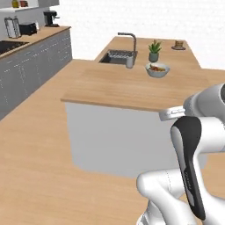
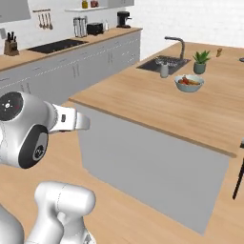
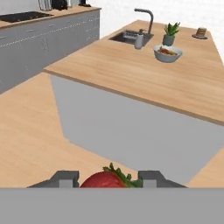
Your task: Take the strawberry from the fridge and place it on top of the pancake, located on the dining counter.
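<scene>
Left base view: we see the dining counter [image 1: 132,88] ahead, the pancake [image 1: 179,44] at its far corner. Hand view: our gripper [image 3: 105,180] is clamped around the strawberry [image 3: 103,180], fingers partly open

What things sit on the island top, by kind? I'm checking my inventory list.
Potted plant: 1
White bowl of food: 1
Pancake on its plate: 1
Soap dispenser beside the sink: 1
Small brown bottle: 1
Total: 5
</scene>
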Available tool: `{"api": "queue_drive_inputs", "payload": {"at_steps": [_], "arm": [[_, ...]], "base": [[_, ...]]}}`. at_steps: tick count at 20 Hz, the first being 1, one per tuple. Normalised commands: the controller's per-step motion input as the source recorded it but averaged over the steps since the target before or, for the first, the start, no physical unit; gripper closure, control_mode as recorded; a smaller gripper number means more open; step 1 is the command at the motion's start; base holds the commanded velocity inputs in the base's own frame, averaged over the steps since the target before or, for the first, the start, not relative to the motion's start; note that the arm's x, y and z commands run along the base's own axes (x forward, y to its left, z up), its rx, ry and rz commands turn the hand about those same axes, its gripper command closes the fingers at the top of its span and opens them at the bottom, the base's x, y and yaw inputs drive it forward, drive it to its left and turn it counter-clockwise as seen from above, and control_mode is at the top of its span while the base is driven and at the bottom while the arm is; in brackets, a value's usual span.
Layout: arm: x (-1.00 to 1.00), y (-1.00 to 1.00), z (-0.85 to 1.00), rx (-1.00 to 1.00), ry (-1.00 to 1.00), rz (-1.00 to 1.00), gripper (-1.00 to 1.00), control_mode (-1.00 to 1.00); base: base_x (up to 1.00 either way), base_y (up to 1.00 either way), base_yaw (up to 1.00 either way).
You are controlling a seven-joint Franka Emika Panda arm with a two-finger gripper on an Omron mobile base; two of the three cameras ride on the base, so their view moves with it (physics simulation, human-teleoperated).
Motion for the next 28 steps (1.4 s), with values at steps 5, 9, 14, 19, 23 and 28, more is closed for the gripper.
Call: {"api": "queue_drive_inputs", "payload": {"at_steps": [5,9,14,19,23,28], "arm": [[0.00,0.00,0.00,0.00,0.00,0.00,1.00,1.00],[0.00,0.00,0.00,0.00,0.00,0.00,1.00,1.00],[0.00,0.00,0.00,0.00,0.00,0.00,1.00,1.00],[0.00,0.00,0.00,0.00,0.00,0.00,1.00,1.00],[0.00,0.00,0.00,0.00,0.00,0.00,1.00,1.00],[0.00,0.00,0.00,0.00,0.00,0.00,1.00,1.00]], "base": [[-0.28,-1.00,-0.15],[-0.11,-1.00,0.00],[-0.03,-1.00,0.10],[0.00,-1.00,0.22],[0.04,-1.00,0.25],[0.68,-1.00,0.25]]}}
